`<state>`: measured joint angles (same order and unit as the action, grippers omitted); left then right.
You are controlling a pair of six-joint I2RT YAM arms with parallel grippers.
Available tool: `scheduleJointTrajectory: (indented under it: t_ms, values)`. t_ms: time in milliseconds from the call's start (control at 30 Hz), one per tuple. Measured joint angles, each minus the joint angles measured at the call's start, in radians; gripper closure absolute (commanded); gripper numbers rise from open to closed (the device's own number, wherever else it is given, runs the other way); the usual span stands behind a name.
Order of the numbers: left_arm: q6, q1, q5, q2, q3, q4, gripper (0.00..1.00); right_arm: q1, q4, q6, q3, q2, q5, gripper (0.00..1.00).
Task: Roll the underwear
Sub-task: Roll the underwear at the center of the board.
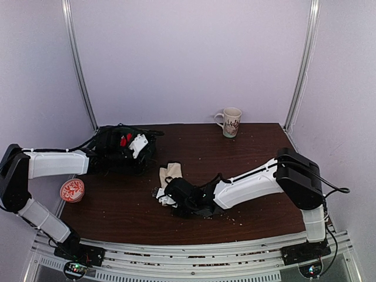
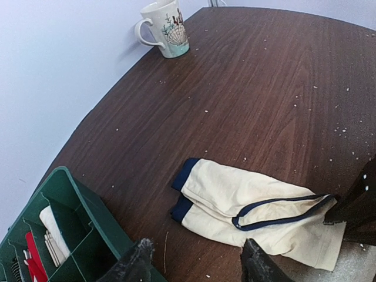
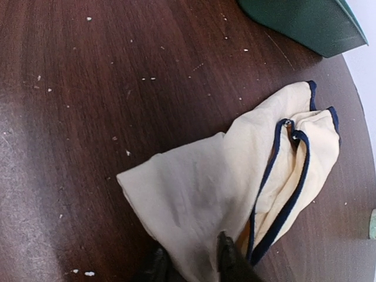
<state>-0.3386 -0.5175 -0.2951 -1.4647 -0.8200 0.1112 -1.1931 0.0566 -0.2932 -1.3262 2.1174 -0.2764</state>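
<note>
The underwear (image 1: 171, 173) is cream cloth with navy trim, lying crumpled near the middle of the dark wooden table. In the right wrist view its near end (image 3: 200, 188) is bunched up between my right gripper's two black fingers. My right gripper (image 3: 191, 265) is closing on that end of the cloth, and in the top view it (image 1: 166, 197) sits at the garment's near side. My left gripper (image 2: 197, 263) is open and holds nothing. It hovers to the left of the underwear (image 2: 235, 200), above the rim of a green box, and shows at the back left (image 1: 141, 145).
A green divided organizer box (image 2: 64, 235) with folded items stands at the table's left, under my left gripper; its corner shows (image 3: 299, 23). A patterned mug (image 1: 230, 122) stands at the far edge. A round red-patterned tin (image 1: 72, 190) sits at the left edge.
</note>
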Motion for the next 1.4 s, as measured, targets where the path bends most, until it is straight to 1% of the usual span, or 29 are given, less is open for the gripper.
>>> scheduleJointTrajectory:
  t_ms: [133,167,233,300,433,600,767,867,1033,1167,1300,1400]
  values:
    - [-0.02,0.001,-0.045,-0.001,0.003,-0.001,0.49,0.003,0.03,0.014,-0.004,0.0,0.032,0.98]
    - [-0.029,0.001,-0.06,-0.001,0.004,0.0,0.5,0.004,0.033,0.013,-0.003,0.0,0.039,1.0]
    - [-0.048,0.001,-0.087,-0.001,0.011,0.001,0.54,0.005,0.043,0.016,-0.003,-0.004,0.057,1.0]
    - [-0.077,0.001,-0.113,-0.001,0.024,0.001,0.56,0.006,0.059,0.031,0.0,-0.014,0.079,1.0]
    - [-0.145,0.001,-0.163,0.0,0.068,0.006,0.54,0.007,0.096,0.064,0.044,-0.065,0.142,1.0]
    - [-0.237,0.001,-0.199,0.05,0.144,0.035,0.55,0.009,0.142,0.126,0.103,-0.129,0.229,1.0]
    - [-0.398,-0.002,-0.281,0.135,0.224,0.055,0.57,0.01,0.186,0.187,0.109,-0.15,0.336,1.0]
    - [-0.504,-0.032,-0.306,0.179,0.278,0.06,0.6,0.012,0.229,0.218,0.085,-0.149,0.402,1.0]
    - [-0.673,-0.167,-0.274,0.211,0.352,0.065,0.67,0.027,0.303,0.275,-0.003,-0.117,0.511,1.0]
    - [-0.762,-0.231,-0.18,0.214,0.403,0.068,0.67,0.053,0.344,0.312,-0.058,-0.065,0.585,1.0]
    - [-0.826,-0.28,-0.169,0.224,0.432,0.067,0.64,0.087,0.334,0.349,-0.074,-0.048,0.629,1.0]
    - [-0.86,-0.297,-0.172,0.248,0.44,0.066,0.63,0.114,0.324,0.366,-0.074,-0.045,0.659,1.0]
